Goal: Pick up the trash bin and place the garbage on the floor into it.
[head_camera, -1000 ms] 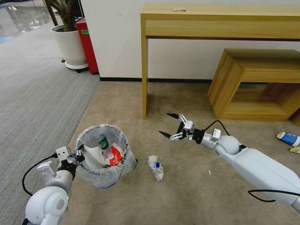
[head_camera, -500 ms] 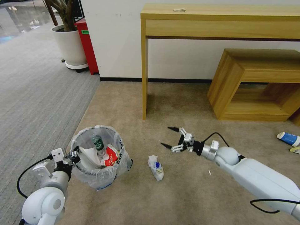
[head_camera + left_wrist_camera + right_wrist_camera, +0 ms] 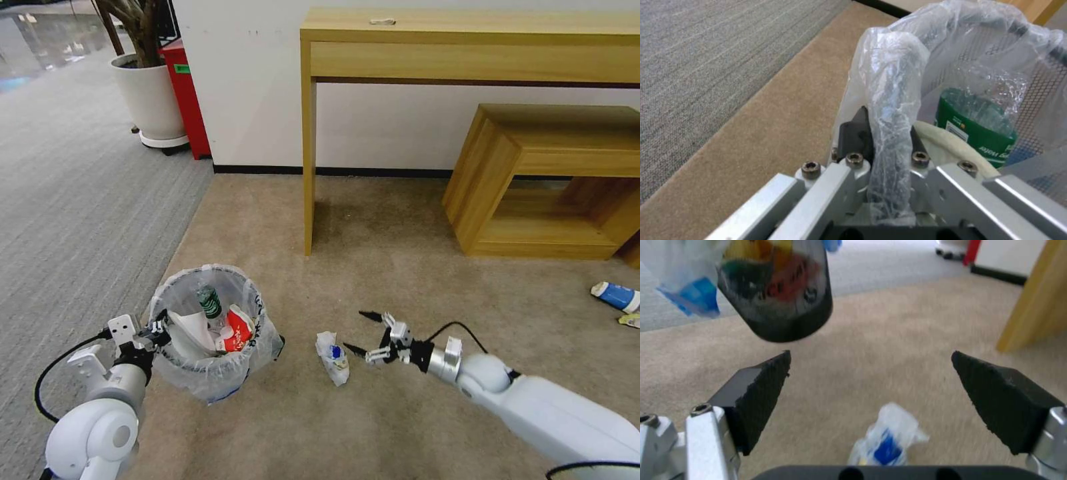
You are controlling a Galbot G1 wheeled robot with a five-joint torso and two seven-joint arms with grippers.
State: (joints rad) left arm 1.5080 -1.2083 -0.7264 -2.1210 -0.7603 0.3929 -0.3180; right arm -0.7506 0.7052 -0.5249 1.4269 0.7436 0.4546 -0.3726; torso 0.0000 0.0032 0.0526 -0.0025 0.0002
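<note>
My left gripper point(image 3: 160, 327) is shut on the left rim of the trash bin point(image 3: 220, 373), a black mesh bin with a clear liner, and holds it off the carpet. In the left wrist view the jaws point(image 3: 887, 123) pinch rim and liner point(image 3: 951, 50). Inside lie a green-label bottle point(image 3: 209, 303), a red-white packet point(image 3: 237, 331) and a white slipper point(image 3: 190, 330). A crumpled white and blue piece of garbage point(image 3: 332, 357) lies on the carpet right of the bin. My right gripper point(image 3: 357, 331) hangs open just right of it; the right wrist view shows the piece point(image 3: 889, 440) below the spread fingers point(image 3: 760, 390).
A blue-white cup point(image 3: 617, 295) lies on the floor at the far right. A wooden console table point(image 3: 467, 40) and a low wooden shelf point(image 3: 553, 173) stand against the wall. A white plant pot point(image 3: 150, 93) and a red box point(image 3: 187, 93) are back left.
My right gripper has come down and toward me, from mid-air to just beside the crumpled piece, still open. The bin in my left gripper shifted slightly left.
</note>
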